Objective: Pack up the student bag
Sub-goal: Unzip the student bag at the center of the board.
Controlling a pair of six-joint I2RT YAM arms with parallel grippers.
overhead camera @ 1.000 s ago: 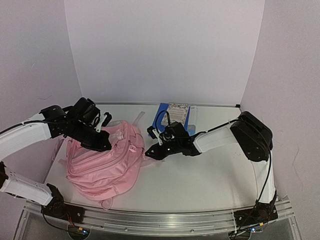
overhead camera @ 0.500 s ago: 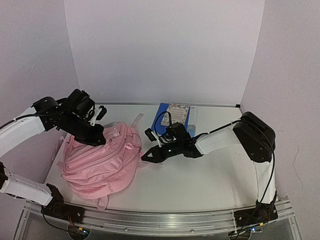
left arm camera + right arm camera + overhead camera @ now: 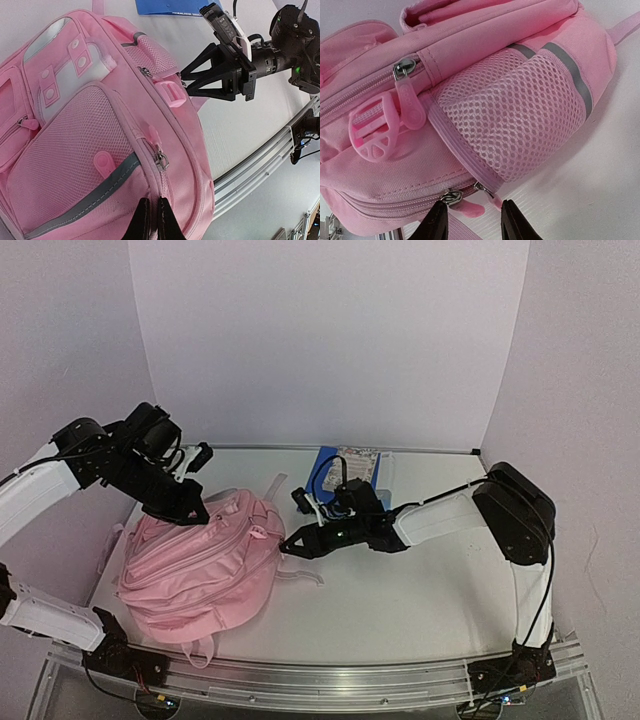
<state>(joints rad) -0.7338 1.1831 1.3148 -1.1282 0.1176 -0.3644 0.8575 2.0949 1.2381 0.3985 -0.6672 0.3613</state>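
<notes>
Fingers first: seen from above, the left gripper (image 3: 197,514) has its fingers closed on the far top edge of the student bag (image 3: 200,570). The right gripper (image 3: 288,546) points its spread fingers at the bag's right side, just beside it. The bag lies flat on the left part of the table (image 3: 430,590), its bottom toward the metal rail (image 3: 330,680) at the near edge. Behind the right arm, a blue book (image 3: 325,468) with a patterned book (image 3: 358,460) on it rests near the back wall, well apart from the bag. In the left wrist view, we see the left fingers (image 3: 142,222) pressed almost together on the pink fabric, with a thin sliver of it between them. The bag's front pockets, grey stripe and pale patches spread out beyond. The right gripper (image 3: 185,82) stands open just beside a pink buckle (image 3: 170,95) on the bag's side. In the right wrist view, the right fingers (image 3: 436,222) are apart and grip nothing. A small pink zip tab (image 3: 470,207) lies between them, below the mesh side pocket (image 3: 520,120). We cannot tell whether they touch it.
</notes>
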